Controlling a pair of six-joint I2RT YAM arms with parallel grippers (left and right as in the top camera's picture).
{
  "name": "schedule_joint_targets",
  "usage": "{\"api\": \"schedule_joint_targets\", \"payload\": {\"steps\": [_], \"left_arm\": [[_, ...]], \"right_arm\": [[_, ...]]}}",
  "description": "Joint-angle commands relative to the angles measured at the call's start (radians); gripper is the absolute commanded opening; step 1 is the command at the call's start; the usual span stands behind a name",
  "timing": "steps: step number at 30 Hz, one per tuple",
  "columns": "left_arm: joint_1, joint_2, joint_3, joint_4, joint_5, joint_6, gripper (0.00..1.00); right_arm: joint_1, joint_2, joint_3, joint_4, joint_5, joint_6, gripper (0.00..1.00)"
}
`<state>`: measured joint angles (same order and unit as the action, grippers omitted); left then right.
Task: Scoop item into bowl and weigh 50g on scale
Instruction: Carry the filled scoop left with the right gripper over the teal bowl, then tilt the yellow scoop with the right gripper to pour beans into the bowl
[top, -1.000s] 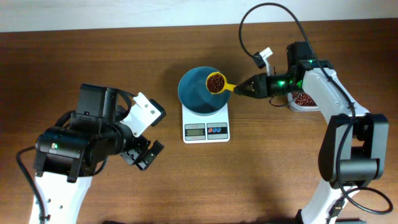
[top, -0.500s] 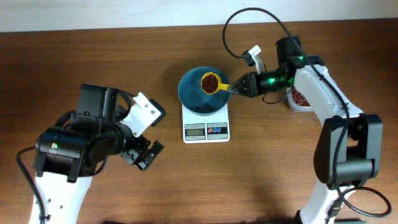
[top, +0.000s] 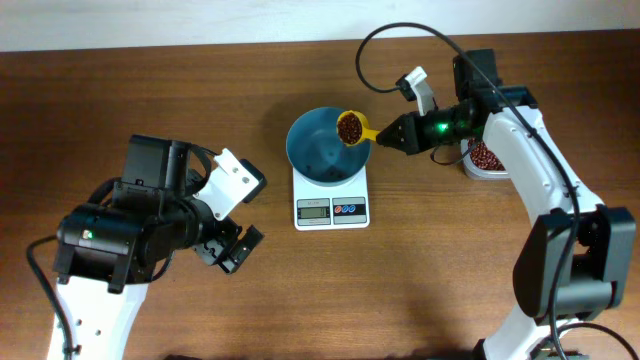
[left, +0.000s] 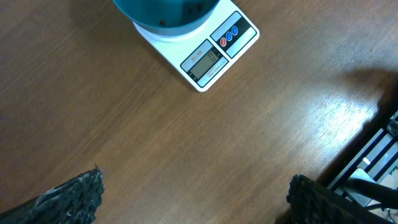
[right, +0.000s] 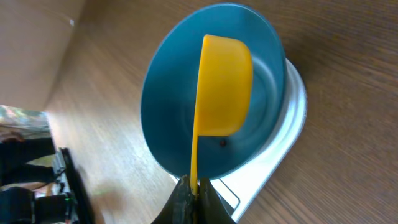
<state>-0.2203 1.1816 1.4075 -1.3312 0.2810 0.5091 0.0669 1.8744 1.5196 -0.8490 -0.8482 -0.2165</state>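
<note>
Smooth glossy teal bowl (top: 312, 158), white plastic scale (top: 331, 199), glossy yellow plastic scoop (right: 224, 81), wood-grain table (top: 420, 280).

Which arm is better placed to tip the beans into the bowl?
Right. The right gripper holds the yellow scoop of beans above the teal bowl on the scale. The left gripper is open, empty, off to the side.

Overhead's bright and even, only soft shadows on the table (top: 420, 270). Left wrist picks up glare streaking the wood at right, and the right wrist's left edge goes blurry.
</note>
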Motion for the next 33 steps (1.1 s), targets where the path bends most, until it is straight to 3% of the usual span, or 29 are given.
{"api": "schedule_joint_targets", "payload": {"steps": [1,12,33], "left_arm": [[0.005,-0.006,0.014,0.002,0.012,0.016,0.99],[0.005,-0.006,0.014,0.002,0.012,0.016,0.99],[0.005,-0.006,0.014,0.002,0.012,0.016,0.99]], "right_arm": [[0.039,-0.043,0.024,-0.01,0.076,-0.014,0.04],[0.13,-0.051,0.032,-0.011,0.259,-0.014,0.04],[0.15,-0.092,0.087,-0.077,0.328,-0.014,0.04]]}}
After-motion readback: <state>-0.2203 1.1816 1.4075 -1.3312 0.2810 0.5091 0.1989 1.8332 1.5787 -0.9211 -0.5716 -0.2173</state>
